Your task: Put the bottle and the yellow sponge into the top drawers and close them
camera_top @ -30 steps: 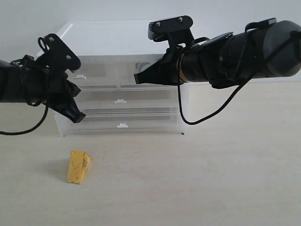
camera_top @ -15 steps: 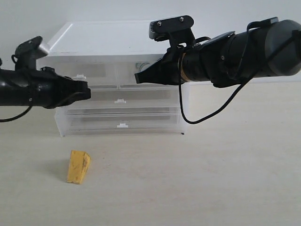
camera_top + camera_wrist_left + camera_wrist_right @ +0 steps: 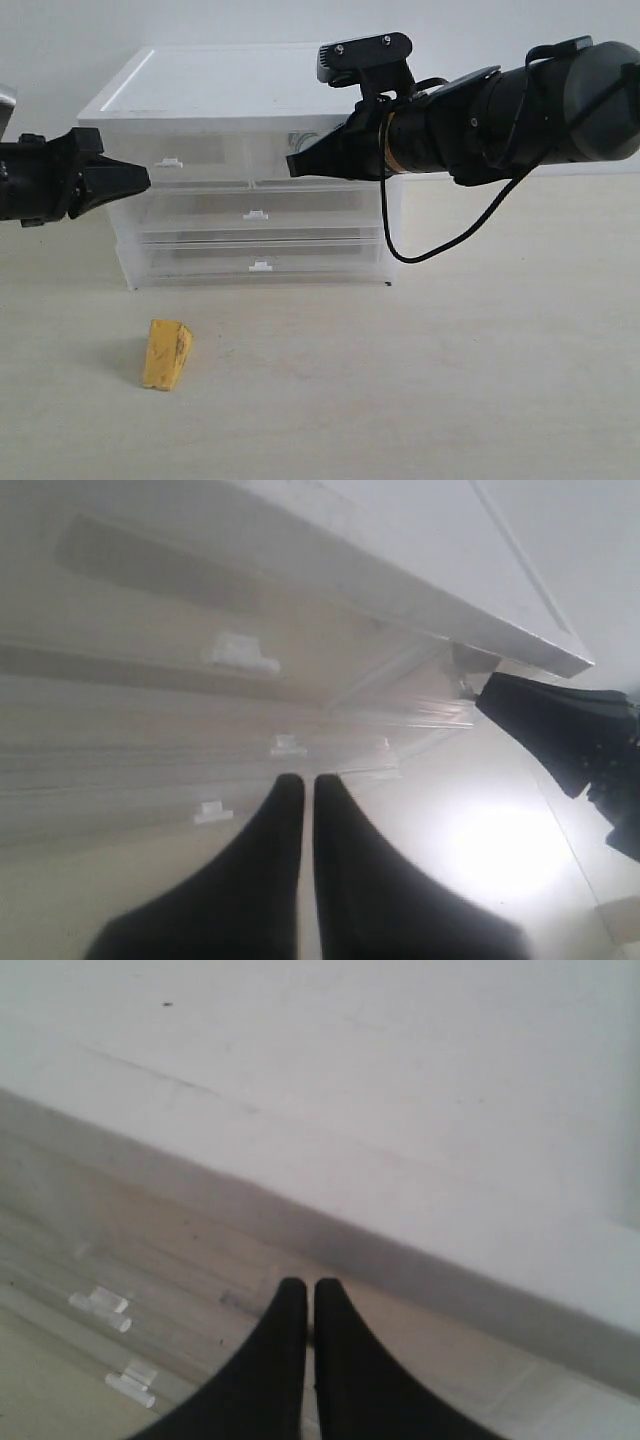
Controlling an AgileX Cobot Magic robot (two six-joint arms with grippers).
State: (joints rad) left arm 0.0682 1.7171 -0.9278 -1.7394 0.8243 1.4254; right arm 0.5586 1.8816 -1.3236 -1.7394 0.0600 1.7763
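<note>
Sponge [image 3: 167, 354] stands on the table [image 3: 450, 380] at near left, in front of the cabinet [image 3: 230, 80] and well apart from it, with nothing touching it. Bottle is not plainly in view; a faint greenish smudge [image 3: 298, 141] behind the front of the right top drawer [image 3: 275, 158] could be it, but I cannot tell. Both that drawer and the left top drawer [image 3: 200, 150] look pushed in.

Left gripper [image 3: 146, 178] hovers just off the cabinet's left front corner, level with the top drawers, jaws together and empty. In its wrist view the left gripper's tips [image 3: 302, 780] point along the drawer fronts. Right gripper [image 3: 290, 166] hangs at the right top drawer's front, jaws together on nothing. Its wrist view puts the tips [image 3: 303, 1285] close under the cabinet's white top, though contact is unclear.

The sponge should be very light, soft and easy to squash, with a rough skin that will hardly slip. Being a wedge on a narrow base, it may topple at a sideways nudge. The best hold is probably across its two broad flat faces, low on the thick end, with a gentle pinch. The left drawer's tab [image 3: 170, 162] is small, and the cabinet looks light enough to slide if pulled hard.
</note>
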